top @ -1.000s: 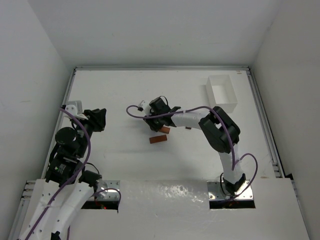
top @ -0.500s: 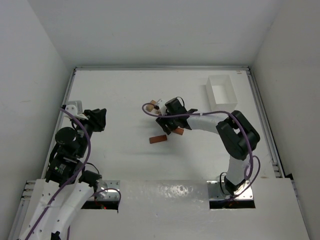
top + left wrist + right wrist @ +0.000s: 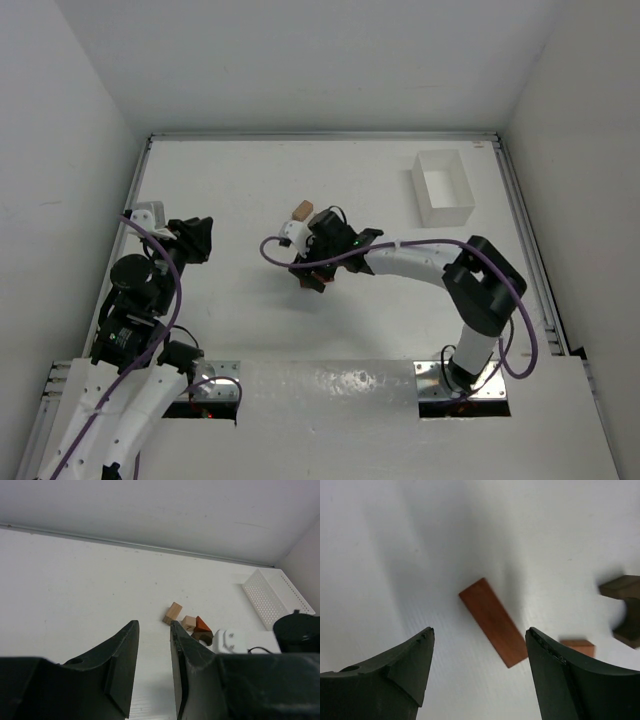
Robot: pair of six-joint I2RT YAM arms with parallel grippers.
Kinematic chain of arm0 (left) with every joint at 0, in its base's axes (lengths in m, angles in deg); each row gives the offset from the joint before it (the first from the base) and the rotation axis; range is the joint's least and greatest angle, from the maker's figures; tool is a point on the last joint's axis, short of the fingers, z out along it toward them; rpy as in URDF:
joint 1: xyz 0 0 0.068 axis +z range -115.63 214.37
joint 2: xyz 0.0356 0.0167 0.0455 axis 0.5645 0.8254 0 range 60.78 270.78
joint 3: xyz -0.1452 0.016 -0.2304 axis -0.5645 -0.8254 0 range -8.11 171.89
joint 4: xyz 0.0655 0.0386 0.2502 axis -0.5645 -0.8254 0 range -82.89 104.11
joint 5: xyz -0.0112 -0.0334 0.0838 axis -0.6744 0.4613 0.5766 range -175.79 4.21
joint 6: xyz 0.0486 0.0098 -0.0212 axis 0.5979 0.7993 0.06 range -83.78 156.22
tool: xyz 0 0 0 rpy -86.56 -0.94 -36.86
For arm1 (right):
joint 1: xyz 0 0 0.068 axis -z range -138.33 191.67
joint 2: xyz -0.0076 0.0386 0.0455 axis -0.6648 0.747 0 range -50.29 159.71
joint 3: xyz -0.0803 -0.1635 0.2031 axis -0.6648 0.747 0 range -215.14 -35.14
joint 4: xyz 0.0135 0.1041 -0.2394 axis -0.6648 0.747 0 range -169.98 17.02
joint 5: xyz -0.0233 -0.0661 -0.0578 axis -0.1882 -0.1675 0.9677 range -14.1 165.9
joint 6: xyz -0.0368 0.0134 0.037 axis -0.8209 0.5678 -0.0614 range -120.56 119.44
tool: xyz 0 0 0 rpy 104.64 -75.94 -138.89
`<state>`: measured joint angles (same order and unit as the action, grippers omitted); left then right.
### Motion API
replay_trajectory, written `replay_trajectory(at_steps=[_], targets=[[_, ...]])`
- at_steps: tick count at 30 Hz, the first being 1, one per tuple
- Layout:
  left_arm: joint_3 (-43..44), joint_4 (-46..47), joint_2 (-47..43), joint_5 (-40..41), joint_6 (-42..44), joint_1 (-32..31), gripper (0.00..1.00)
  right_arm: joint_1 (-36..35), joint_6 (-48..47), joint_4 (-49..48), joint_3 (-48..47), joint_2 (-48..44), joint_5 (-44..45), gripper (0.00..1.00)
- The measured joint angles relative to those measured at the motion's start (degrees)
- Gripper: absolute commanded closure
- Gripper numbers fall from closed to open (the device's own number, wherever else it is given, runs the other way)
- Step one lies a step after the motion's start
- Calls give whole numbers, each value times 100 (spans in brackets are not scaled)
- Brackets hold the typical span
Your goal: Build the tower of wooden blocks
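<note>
Right gripper [image 3: 479, 630] hangs with its jaws spread wide, straddling the reddish-brown bar [image 3: 492, 622] without touching it. Bar lies flat on the table [image 3: 395, 555], slanted across my jaw line. Left gripper [image 3: 154, 625] sits well off to the side, fingers a little apart, nothing between them.

Other blocks are near the bar: dark brown notched piece [image 3: 622, 610], small reddish piece [image 3: 577, 647], pale tan block [image 3: 173, 612] a bit apart.

Judgement: bar is light, rigid, smooth wood, not fragile. It may skid or twist on the slick tabletop. Best taken across its narrow width at mid-length, wrist turned square first.

No brands, labels or legible writing anywhere.
</note>
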<state>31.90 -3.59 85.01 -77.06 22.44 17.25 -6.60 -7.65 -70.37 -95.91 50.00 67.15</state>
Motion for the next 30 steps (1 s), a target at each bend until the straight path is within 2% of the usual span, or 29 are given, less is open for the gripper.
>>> replay_trajectory(at_steps=[9, 13, 16, 18, 22, 26, 30], targets=[[0, 0, 0, 0, 0, 0, 71, -68, -623, 1019, -533, 767, -81, 30], [0, 0, 0, 0, 0, 0, 71, -61, -778, 1121, -667, 901, 52, 39], [0, 0, 0, 0, 2, 0, 71, -59, -841, 1143, -763, 981, 138, 40], [0, 0, 0, 0, 0, 0, 71, -46, -883, 1134, -822, 1062, 236, 48], [0, 0, 0, 0, 0, 0, 71, 11, -831, 986, -852, 1178, 304, 50], [0, 0, 0, 0, 2, 0, 71, 52, -734, 859, -824, 1228, 313, 65], [0, 0, 2, 0, 2, 0, 71, 98, -520, 695, -822, 1228, 393, 69]])
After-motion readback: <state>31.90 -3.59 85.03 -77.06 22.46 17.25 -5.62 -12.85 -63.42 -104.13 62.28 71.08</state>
